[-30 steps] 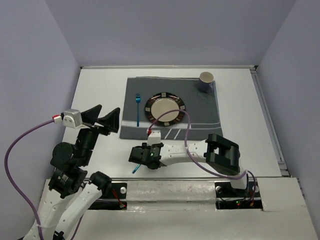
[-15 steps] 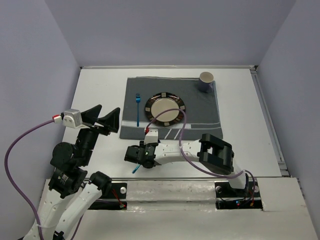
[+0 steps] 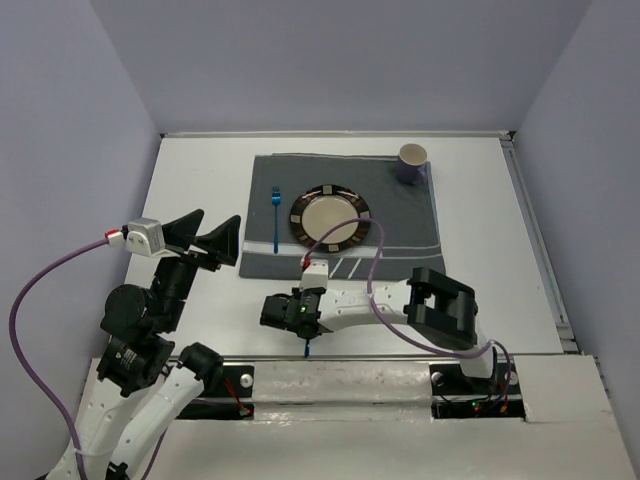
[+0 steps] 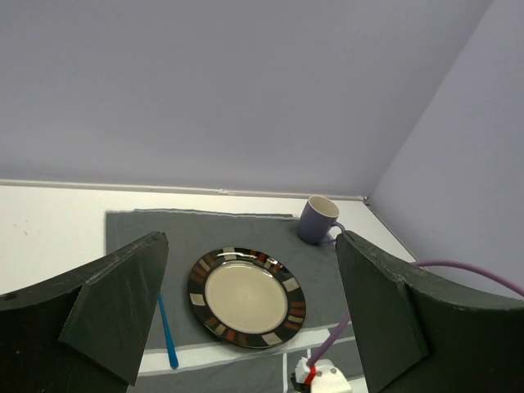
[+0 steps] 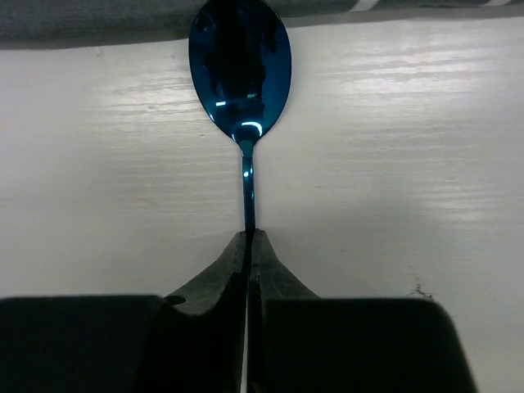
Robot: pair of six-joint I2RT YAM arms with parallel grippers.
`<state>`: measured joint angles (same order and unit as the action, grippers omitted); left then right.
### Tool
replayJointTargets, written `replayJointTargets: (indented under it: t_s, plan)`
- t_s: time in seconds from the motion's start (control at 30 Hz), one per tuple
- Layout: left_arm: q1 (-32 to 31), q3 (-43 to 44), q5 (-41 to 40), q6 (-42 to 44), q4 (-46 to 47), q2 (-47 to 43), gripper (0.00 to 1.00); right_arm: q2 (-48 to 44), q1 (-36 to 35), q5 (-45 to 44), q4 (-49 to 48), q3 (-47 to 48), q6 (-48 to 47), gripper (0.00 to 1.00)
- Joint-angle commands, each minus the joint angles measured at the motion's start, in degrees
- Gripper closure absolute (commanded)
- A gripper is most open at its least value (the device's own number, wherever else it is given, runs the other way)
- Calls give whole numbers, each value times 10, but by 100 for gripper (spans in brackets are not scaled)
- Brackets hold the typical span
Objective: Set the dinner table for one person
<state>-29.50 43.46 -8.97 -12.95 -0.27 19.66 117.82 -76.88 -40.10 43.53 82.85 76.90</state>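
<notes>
bench (image 3: 200, 180): the white top under both arms, walled by pale lavender panels; it carries everything.
placemat (image 3: 400, 225): dark grey with white stripes, on the far middle of the bench; it marks the place for the one person.
plate (image 3: 331, 216): in the middle of the placemat, the centre of the setting.
fork (image 3: 276, 215): blue, on the placemat just left of the plate, its usual side.
mug (image 3: 411, 162): at the far right corner of the placemat, apart from the plate.
spoon (image 5: 241, 65): blue, low over the bare bench, with its bowl pointing far and close to the near edge of the placemat; whether it touches the bench i cannot tell.
right claw (image 5: 248, 237): closed on the thin handle of the spoon, so the bowl stays free in front.
left claw (image 3: 208, 232): fingers wide apart, holding nothing, raised at the left and well apart from the placemat, probably to keep out of the way.
step: i judge the spoon is meant for the free strip right of the plate.
risk: the thin handle can turn in such a narrow pinch.
</notes>
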Motion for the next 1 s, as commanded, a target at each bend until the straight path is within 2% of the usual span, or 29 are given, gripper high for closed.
replayJointTargets:
  t_s: [0.0,0.07,0.3,0.4,0.5,0.63,0.67,0.7,0.8,0.97]
  plan:
    - [1,-5,5,3,28,-4,6,-38,2,-11,48,-68,33,97]
    - [1,-6,6,2,29,-4,6,-56,2,-21,59,-74,27,100]
    - [1,-6,13,1,29,1,6,-132,18,-94,118,-70,-25,100]
    - [1,-6,12,1,29,-1,5,-178,52,-118,114,-73,-92,100]
    - [1,-6,11,0,29,-2,5,-222,114,-125,34,-90,-207,100]
    - [1,-6,10,-1,28,-1,4,-262,230,-70,-80,-119,-396,100]
    - [1,-6,10,-1,28,-1,4,-268,230,-56,-104,-123,-396,100]
    - [1,-6,9,-1,28,-1,4,-275,269,-38,-127,-131,-451,100]
    - [1,-5,7,-2,27,1,3,-274,340,31,-200,-132,-515,100]
    - [1,-5,9,-4,26,3,2,-212,408,87,-217,-89,-576,100]
